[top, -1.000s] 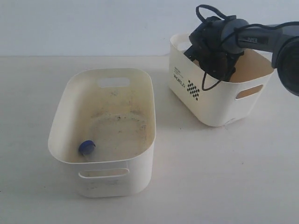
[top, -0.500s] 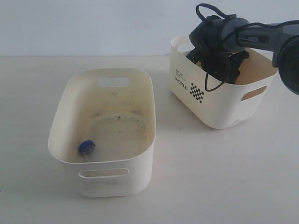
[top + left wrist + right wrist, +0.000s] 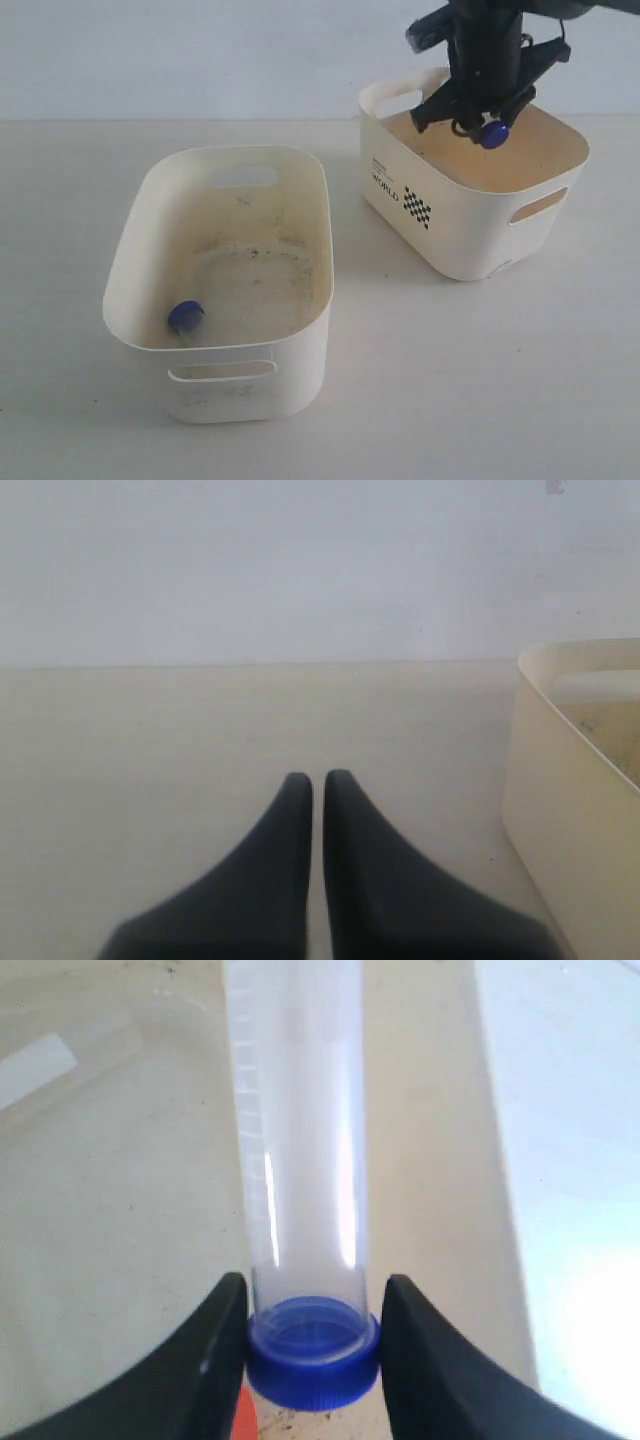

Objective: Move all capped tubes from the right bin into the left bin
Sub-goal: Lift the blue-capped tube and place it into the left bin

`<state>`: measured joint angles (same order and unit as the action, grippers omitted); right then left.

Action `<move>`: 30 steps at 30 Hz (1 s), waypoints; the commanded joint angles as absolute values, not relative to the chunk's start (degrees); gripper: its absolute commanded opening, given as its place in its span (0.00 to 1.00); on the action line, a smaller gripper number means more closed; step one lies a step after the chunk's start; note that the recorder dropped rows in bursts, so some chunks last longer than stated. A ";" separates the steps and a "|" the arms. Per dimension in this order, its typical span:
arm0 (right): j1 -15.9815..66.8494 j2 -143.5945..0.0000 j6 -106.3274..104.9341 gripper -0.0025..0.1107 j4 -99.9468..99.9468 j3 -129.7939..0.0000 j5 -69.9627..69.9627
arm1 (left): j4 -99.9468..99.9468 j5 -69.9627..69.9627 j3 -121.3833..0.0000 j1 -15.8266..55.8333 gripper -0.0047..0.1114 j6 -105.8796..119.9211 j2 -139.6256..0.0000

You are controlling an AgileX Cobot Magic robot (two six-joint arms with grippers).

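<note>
Right hand point(image 3: 486, 122) hangs above the right bin point(image 3: 470, 225), pinching a blue-capped tube point(image 3: 492, 133) by its cap, with the clear body running away from the fingers and up off the bin floor. In the left bin point(image 3: 125, 280), a second blue-capped tube point(image 3: 185, 316) lies in a corner of the speckled floor. Left hand point(image 3: 313, 785) is held high over the bench point(image 3: 150, 740), fingers pressed together on nothing, beside that bin's wall.
</note>
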<state>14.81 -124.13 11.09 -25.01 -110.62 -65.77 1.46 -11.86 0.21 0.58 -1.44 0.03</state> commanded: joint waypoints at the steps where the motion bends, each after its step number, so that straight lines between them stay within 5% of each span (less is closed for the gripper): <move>1: 14.49 -117.26 11.06 0.02 -23.37 -110.43 -68.31 | 1.10 -11.60 0.00 0.56 0.08 -1.98 0.00; 14: 15.57 -97.46 4.97 0.02 17.10 -100.03 -69.96 | 1.10 -11.60 0.00 0.56 0.08 -1.98 0.00; 26: 35.58 -86.29 9.49 0.02 17.75 -73.23 -48.47 | 1.10 -11.60 0.00 0.56 0.08 -1.98 0.00; 30: 37.22 -89.56 8.81 0.18 20.35 -73.12 -46.39 | 1.10 -11.60 0.00 0.56 0.08 -1.98 0.00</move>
